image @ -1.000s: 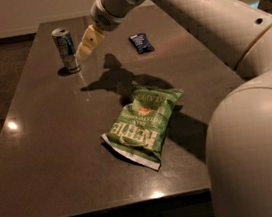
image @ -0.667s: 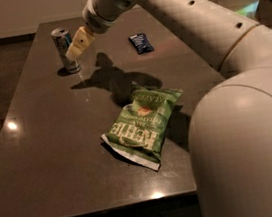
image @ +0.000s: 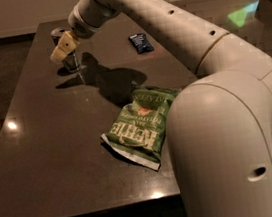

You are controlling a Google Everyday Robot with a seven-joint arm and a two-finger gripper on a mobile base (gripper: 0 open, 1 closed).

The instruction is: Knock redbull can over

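**End effector at the upright can, far left of the tabletop**

The cream-tipped end effector [image: 62,46] sits over the far left part of the dark grey, shiny tabletop [image: 55,142]. It lies directly in front of the middle of the slim, tall, silver-and-blue metal redbull can [image: 72,63]. The can stands upright close to the far left corner. Its silver top shows above the end effector and its lower body shows below.

The long white jointed arm [image: 165,25] stretches in from the right, so the end effector meets the can from the side and well above its base. That placement seems to suit the task. A sideways push high on a tall, narrow can should tip it more easily than one near the bottom. The knock does not look done, since the can is not yet lying down.

The crumpled green foil chip bag [image: 139,127] lies flat near the middle, well apart from the can. The small dark blue snack packet [image: 140,42] rests farther back and to the right, also out of the likely path.

Several things cannot be made out:
- Whether the end effector is spread or pressed together cannot be told from this angle.
- It is also unclear whether it touches the can or only stands just in front of it.
- The can's middle panels are covered.
- The arm's bulky white rounded shoulder link [image: 222,149] fills the lower right. It hides one corner of the chip bag and the tabletop beyond.
- The packet's printing is unreadable.
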